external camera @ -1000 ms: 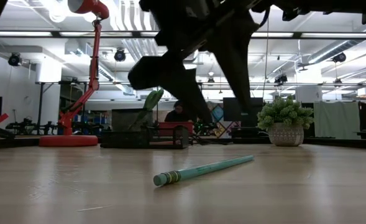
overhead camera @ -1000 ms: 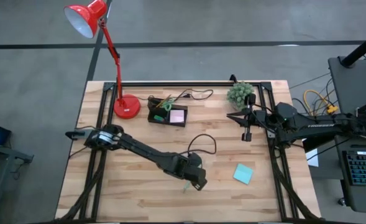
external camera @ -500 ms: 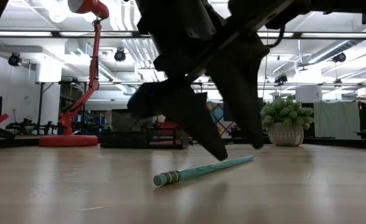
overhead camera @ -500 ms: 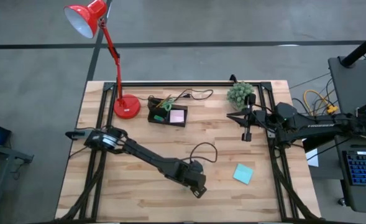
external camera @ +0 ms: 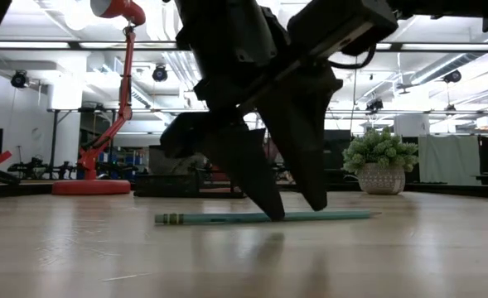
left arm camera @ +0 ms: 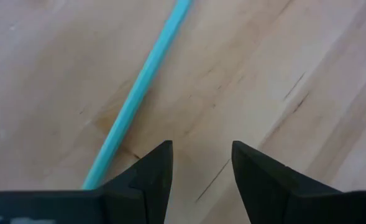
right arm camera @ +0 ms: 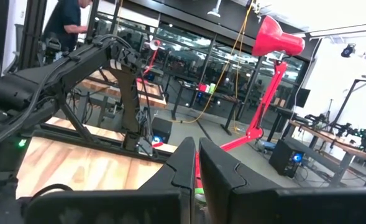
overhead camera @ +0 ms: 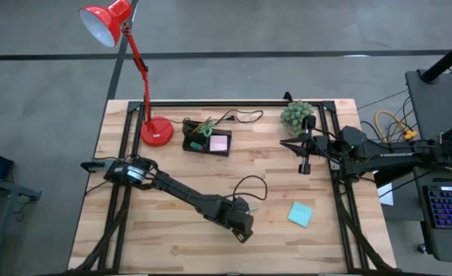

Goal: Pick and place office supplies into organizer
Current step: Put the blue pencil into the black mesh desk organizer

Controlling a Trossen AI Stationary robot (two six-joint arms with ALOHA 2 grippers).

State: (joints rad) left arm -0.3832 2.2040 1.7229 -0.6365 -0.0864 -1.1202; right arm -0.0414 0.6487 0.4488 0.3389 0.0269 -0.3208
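Overhead, the left end effector (overhead camera: 243, 229) is down near the front of the worktop (overhead camera: 166, 203), its arm reaching diagonally from the left side; the pencil is hidden under it in this view. The organizer (overhead camera: 206, 141) sits far back beside the lamp base (overhead camera: 156, 132), with a pink pad in its low tray, and a teal sticky pad (overhead camera: 300, 214) lies loose toward the right front. The right end effector (overhead camera: 305, 165) waits off to the right near the potted plant (overhead camera: 297, 115), well clear of the action.

At worktop level, the left end effector's fingers (external camera: 256, 178) come down to the wood at the thin green pencil (external camera: 264, 217), which lies flat and almost crosswise. They are spread, and which side of the shaft each tip stands on I cannot tell.

From the left wrist, the two fingers (left arm camera: 153, 174) stand parted with bare wood between them, and the pencil (left arm camera: 136, 96) runs just outside one of them instead of through the gap. That is the hazard: closing now would likely pinch nothing, or nudge the round shaft so it rolls or skids away.

From the right wrist, that arm's fingers (right arm camera: 215, 171) are pressed together, empty.
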